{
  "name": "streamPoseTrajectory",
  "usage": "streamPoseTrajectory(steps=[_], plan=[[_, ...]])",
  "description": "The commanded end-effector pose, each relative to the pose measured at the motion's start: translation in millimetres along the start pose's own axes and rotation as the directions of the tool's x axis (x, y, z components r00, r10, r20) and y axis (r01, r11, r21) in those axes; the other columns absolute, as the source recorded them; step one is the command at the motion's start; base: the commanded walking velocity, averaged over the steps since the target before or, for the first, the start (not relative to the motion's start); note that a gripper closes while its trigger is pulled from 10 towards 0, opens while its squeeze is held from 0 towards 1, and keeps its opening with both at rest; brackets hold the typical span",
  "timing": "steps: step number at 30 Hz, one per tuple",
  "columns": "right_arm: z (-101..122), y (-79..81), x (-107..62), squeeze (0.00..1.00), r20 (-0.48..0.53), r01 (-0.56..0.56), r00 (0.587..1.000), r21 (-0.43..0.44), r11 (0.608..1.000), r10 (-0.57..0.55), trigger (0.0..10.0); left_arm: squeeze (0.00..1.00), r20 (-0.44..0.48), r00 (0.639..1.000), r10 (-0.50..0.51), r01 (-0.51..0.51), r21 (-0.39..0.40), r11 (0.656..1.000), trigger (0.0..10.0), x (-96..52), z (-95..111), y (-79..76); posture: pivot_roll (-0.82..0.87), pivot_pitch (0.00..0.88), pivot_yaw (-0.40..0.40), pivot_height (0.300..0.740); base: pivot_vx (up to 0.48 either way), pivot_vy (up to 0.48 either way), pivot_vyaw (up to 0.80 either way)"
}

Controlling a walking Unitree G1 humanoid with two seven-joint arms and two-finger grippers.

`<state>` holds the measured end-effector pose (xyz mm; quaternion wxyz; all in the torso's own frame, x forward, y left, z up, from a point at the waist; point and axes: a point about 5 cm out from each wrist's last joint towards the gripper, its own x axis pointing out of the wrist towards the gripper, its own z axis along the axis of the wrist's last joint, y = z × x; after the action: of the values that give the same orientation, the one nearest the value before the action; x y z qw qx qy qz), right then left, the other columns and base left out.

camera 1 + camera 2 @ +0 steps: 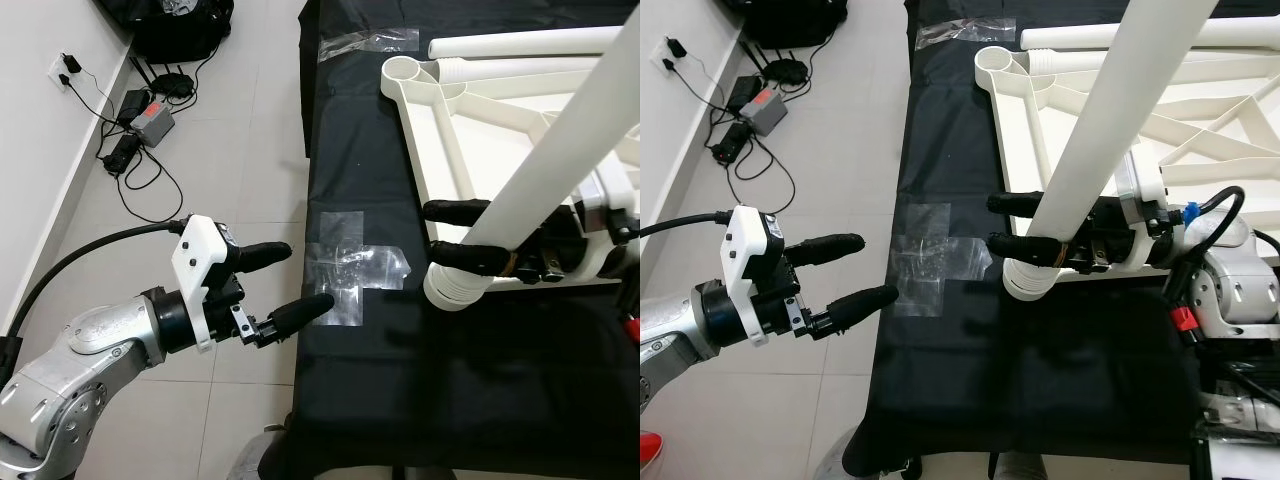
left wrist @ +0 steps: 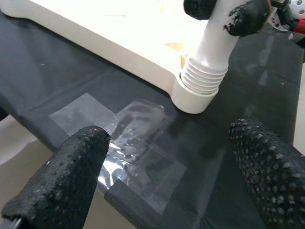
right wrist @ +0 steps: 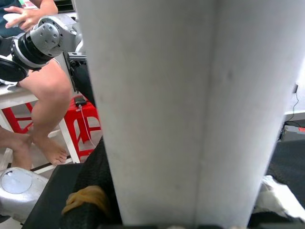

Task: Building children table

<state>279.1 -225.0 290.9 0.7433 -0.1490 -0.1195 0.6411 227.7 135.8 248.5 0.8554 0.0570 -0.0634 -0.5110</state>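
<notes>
A long white table leg (image 1: 560,150) slants up from its ribbed end (image 1: 455,285), which rests at the near rim of the upturned white table frame (image 1: 430,130) on the black cloth. My right gripper (image 1: 432,230) is shut on the leg just above that ribbed end; the leg's smooth shaft (image 3: 190,109) sits close in the right wrist view. My left gripper (image 1: 309,275) hangs open at the table's left edge, beside a patch of clear tape (image 1: 350,270), with nothing between its fingers (image 2: 62,181). The ribbed end (image 2: 202,81) lies ahead of it.
A second white leg (image 1: 520,42) lies across the back of the frame. On the floor to the left are a power brick with cables (image 1: 145,120) and a black bag (image 1: 185,25). A seated person's leg (image 3: 47,95) and a red stool (image 3: 81,124) are off the table's near left side.
</notes>
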Motion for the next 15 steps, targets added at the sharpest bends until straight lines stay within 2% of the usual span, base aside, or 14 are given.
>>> streamPoseTrajectory(steps=[1,8,15], plan=[[-9,7.3,0.5,0.00,-0.038,-0.036,0.999,0.039,0.999,0.037,10.0,0.00,-0.029,0.998,-0.055,0.055,0.000,0.998,10.0,-0.9,-2,-9.0,0.13,0.382,0.114,0.740,0.000,0.000,0.00],[-19,12.1,10.9,0.00,-0.050,-0.073,0.996,0.071,0.995,0.076,10.0,0.00,-0.028,0.995,-0.095,0.095,0.027,0.995,10.0,0.5,4,-12.8,0.13,0.382,0.106,0.740,0.000,0.000,0.00],[-22,8.2,14.9,0.00,-0.038,-0.035,0.999,0.086,0.996,0.038,10.0,0.00,-0.016,0.995,-0.103,0.104,0.061,0.993,10.0,1.3,10,-12.3,0.13,0.387,0.100,0.740,0.000,0.000,0.00]])
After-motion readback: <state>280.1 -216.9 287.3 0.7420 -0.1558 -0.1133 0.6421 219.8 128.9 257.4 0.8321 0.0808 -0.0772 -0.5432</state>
